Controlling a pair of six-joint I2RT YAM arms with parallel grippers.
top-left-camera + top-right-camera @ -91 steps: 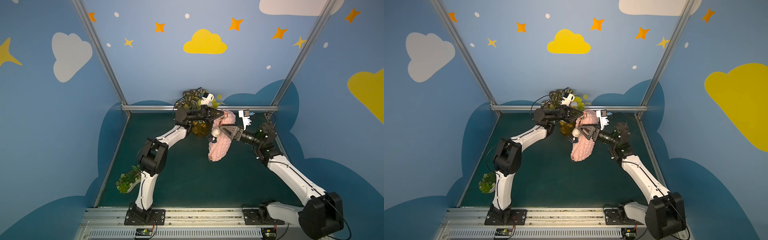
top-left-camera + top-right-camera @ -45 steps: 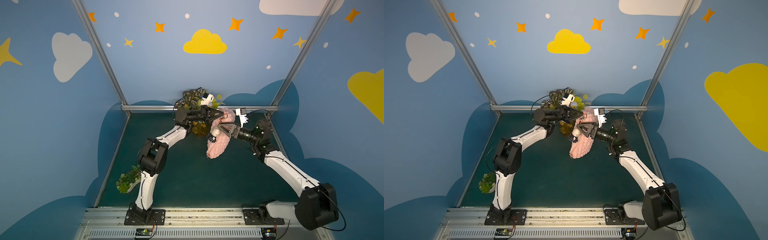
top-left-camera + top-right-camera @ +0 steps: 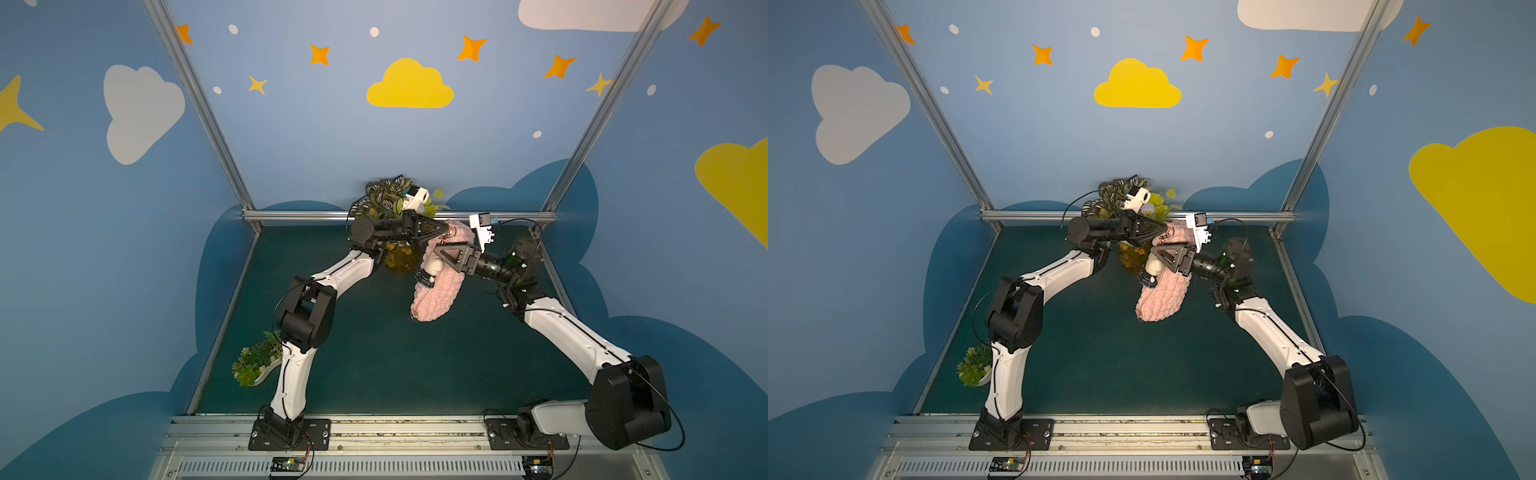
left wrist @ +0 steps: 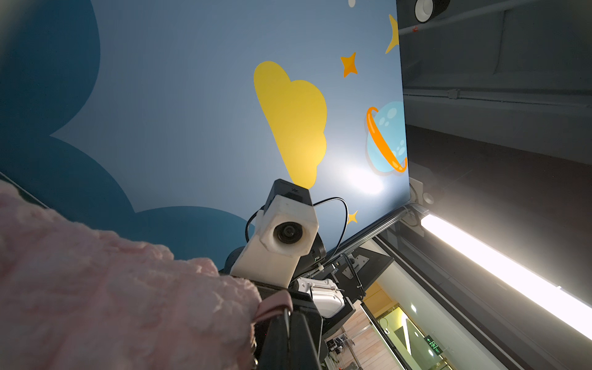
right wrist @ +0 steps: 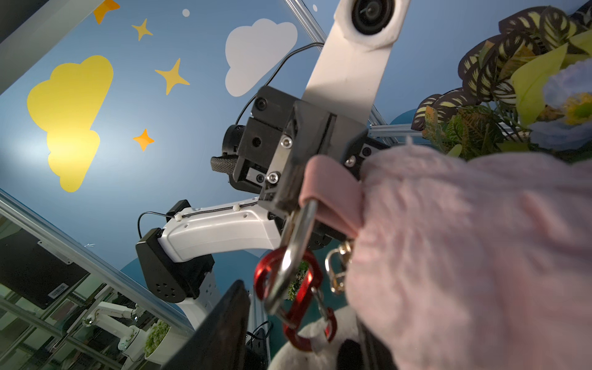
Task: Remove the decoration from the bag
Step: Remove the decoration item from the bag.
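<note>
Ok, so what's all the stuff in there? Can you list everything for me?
bag: one, pink and fluffy, hanging in the air over the table
decoration: one, cream doll with a dark skirt, dangling against the bag
clip: one, red, hooked through the silver ring
silver ring: one, shiny, hanging from the pink loop on the bag
leafy bouquet: one, green and stripy with a pale blue flower, at the back edge
little plant: one, green in a white dish, front left corner
table: one, dark green
left gripper: one, black, shut on the bag's loop
right gripper: one, black, jaws apart beside the doll
</note>
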